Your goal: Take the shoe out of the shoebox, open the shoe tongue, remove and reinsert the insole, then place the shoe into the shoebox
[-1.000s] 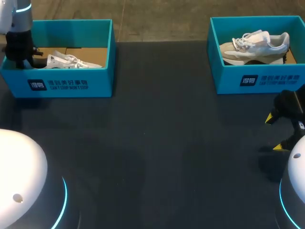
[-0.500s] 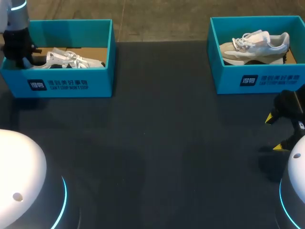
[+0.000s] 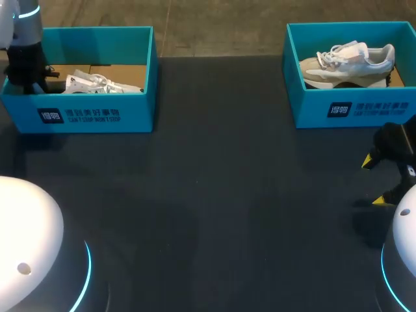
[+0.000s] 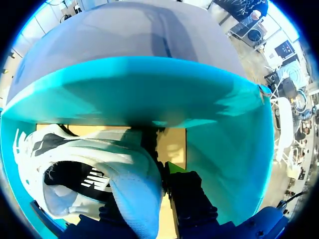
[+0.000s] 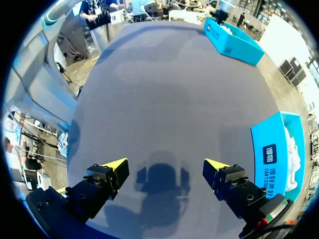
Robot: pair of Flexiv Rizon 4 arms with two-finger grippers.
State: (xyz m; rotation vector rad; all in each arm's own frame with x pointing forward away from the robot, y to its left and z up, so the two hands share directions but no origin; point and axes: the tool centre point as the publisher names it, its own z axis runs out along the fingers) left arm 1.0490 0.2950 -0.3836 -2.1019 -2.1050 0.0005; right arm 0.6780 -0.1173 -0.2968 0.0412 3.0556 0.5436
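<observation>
Dark grey table (image 3: 214,195), 2nd teal box (image 3: 351,110) at far right edge, beige sneaker (image 3: 348,62) inside.

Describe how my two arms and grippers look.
The left arm is pale grey-white with a glowing cyan ring, turning black at the wrist. The right arm shows a glossy white rounded housing edged by a cyan ring. The right gripper has two black, blocky fingers with bright yellow wedge tips.

- At my left wrist, the heel of the white shoe (image 4: 99,169) covers much of my left gripper (image 4: 154,172); I cannot tell its grip.
- From the head view, the front wall of the left shoebox (image 3: 97,114) hides that shoe's sole.
- The right shoebox (image 3: 351,107) runs off the head view's edge.
</observation>
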